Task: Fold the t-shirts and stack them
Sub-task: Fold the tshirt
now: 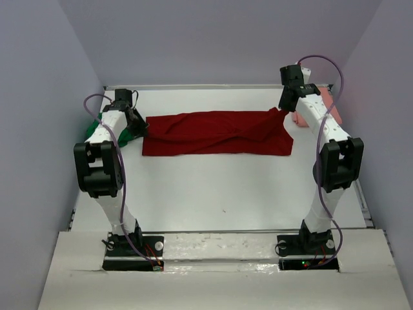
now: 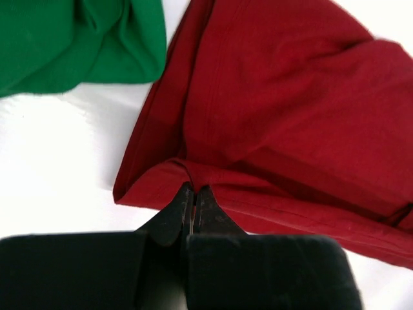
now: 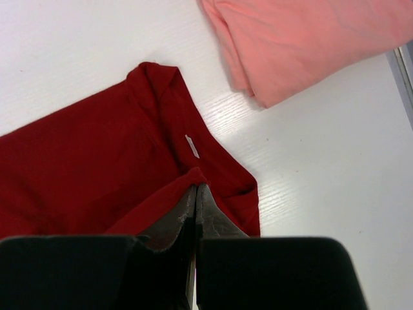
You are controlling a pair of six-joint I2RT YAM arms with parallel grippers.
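Your left gripper (image 2: 193,194) sat closest to its wrist camera. Its jaws were pressed together on a fold at the hem edge of the dark red t-shirt (image 2: 290,97), with only a thin pinch of cloth between the black fingers (image 2: 169,216). Your right gripper (image 3: 195,190) did the same at the other end, its jaws closed tight on a raised ridge of the same red cloth.

You had that shirt stretched out as a wide, wrinkled band with its long axis running left to right across the far half of the table (image 1: 219,194), reaching from one gripper to the other. It lay flat apart from a lifted fold between the two pinched spots. A small white tag (image 3: 192,146) showed on the fabric just beyond your right fingertips, near a seam. From above you could not tell which end was the collar.

Off the red shirt's left end, the bright green t-shirt (image 2: 71,39) lay bunched by the left wall, just beside the red edge but with a strip of white table between them. Off the right end, the salmon pink t-shirt (image 3: 310,39) lay in the far right corner, also apart from the red cloth.
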